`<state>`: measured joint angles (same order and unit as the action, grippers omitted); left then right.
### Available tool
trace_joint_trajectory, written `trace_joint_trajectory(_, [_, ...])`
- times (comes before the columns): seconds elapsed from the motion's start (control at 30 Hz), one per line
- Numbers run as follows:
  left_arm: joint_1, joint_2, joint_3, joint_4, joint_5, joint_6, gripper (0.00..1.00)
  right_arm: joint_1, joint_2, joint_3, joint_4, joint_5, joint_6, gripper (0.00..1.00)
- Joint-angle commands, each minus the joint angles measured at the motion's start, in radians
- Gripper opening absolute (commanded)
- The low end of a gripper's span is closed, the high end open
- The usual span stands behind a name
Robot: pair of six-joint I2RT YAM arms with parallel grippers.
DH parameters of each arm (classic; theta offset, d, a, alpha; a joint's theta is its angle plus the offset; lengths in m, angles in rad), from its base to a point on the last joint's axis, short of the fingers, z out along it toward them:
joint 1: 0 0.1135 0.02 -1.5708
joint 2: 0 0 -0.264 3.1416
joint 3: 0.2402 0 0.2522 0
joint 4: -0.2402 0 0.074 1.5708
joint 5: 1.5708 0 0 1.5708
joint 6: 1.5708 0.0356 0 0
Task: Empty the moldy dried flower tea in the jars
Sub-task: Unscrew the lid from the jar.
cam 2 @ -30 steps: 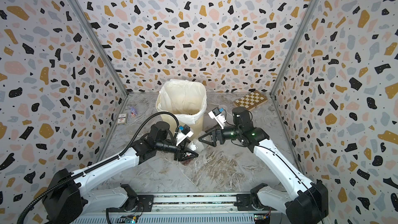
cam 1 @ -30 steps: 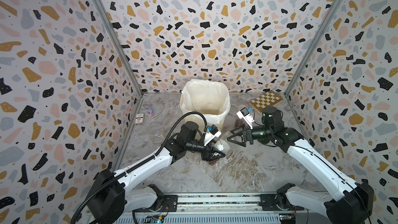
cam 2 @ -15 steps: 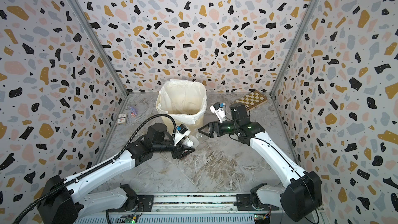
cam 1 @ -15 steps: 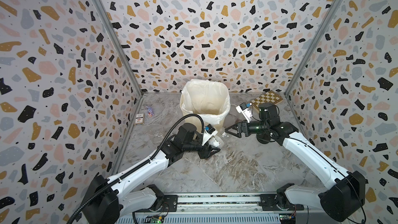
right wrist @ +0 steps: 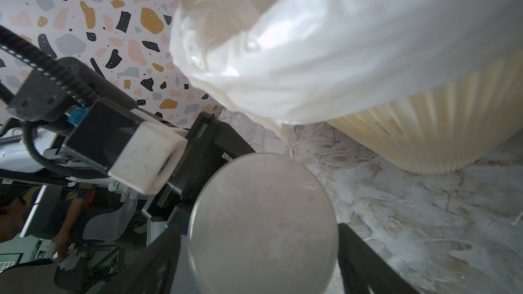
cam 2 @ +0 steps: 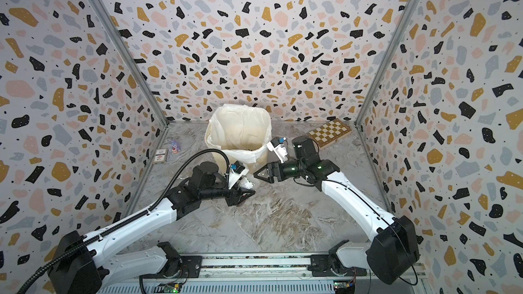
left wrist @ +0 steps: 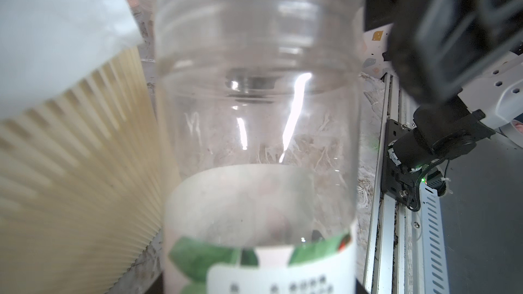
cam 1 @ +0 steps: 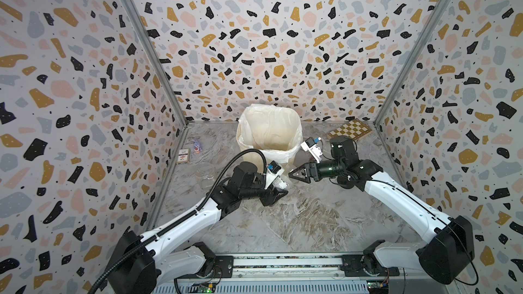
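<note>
The jar point(cam 1: 279, 183), the labelled one, is clamped between the fingers of the left gripper point(cam 1: 278, 194). Its base end is in the grip and its top reaches out past those fingertips, just beside the ribbed bin point(cam 1: 294, 140).

A second ago the right gripper point(cam 1: 291, 175) stood apart from the jar with its fingers spread wide. It has since come in and begun to narrow, so the jar's top now lies just at its fingertips. The left gripper has also shifted a little, with the jar, and keeps its hold. This reads as the start of unscrewing. The lid seems to be still on, so nothing can have been tipped out of this jar yet.

In both top views the meeting point is small and partly hidden by the wrist cameras, and the lid cannot be made out. The right wrist view supplies it. The round white lid point(right wrist: 263, 222) faces the camera squarely, with one dark finger point(right wrist: 365, 255) close on each side. The fingers are part open around the lid. Whether they already pinch it or stand a hair off cannot be told.

The left wrist view looks along the jar instead. It shows the threaded neck, the clear wall and the green and white label. No tea shows in the clear part, and any that remains would sit behind the label, out of sight. That view does not show the left fingers themselves.

What looks like another clear jar point(cam 1: 204, 170) stands on the table, well away from both sets of fingers.
</note>
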<state>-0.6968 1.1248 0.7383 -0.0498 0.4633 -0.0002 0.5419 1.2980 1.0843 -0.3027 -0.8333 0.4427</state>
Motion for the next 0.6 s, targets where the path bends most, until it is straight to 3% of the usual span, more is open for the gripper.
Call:
trace_joint_trajectory(0.0, [-0.004,-0.033,-0.015,0.051,0.026,0.009,0.55,0.003,0.01,0.051,0.012,-0.008,-0.002,0.9])
trace_joint_trajectory(0.27, [-0.004,-0.063,-0.041,0.055,0.052,0.009,0.55,0.003,0.018,0.07,0.01,-0.02,-0.002,0.84])
trace_joint_trajectory(0.57, [-0.003,-0.068,-0.027,0.039,0.096,0.012,0.56,0.004,-0.017,0.04,0.008,-0.063,-0.084,0.68])
